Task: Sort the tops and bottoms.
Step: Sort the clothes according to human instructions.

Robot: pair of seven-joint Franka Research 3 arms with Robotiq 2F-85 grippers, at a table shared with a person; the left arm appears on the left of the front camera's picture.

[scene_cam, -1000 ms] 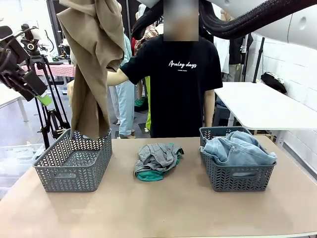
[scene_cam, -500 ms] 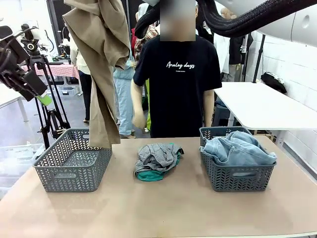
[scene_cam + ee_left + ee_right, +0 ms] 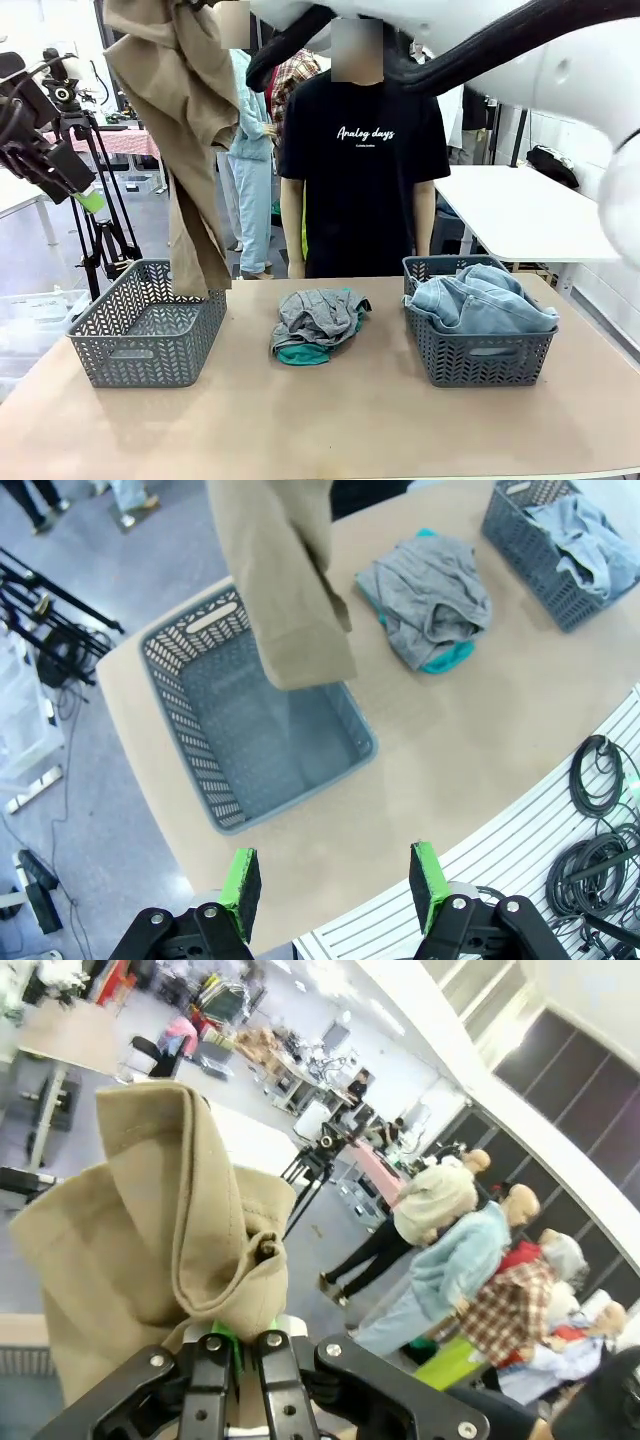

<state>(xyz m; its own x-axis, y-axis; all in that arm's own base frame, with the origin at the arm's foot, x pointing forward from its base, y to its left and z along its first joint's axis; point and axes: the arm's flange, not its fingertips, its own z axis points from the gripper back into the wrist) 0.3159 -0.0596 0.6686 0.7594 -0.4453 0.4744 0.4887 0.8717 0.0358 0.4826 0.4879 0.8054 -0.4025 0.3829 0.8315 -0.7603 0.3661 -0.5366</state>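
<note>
Swung leftward, the tan trousers [image 3: 185,120] pinched in my right fingers [image 3: 232,1344] hang over the empty basket [image 3: 140,340]; left fingers [image 3: 428,880] spread. Jeans [image 3: 480,298] binned; grey top [image 3: 315,315] and teal top [image 3: 300,353] remain.

black T-shirt [image 3: 362,185] — seemingly "Analog days", white script

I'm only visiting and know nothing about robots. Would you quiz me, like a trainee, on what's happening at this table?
1. True or false: the right gripper is shut on the tan trousers.
2. Where are the jeans? A) in the right basket; B) loose on the table; C) hanging in the air.
3. Fill in: the grey top lies over a ___ one.

Key: 1 true; 2 A; 3 teal, the teal top.
</note>
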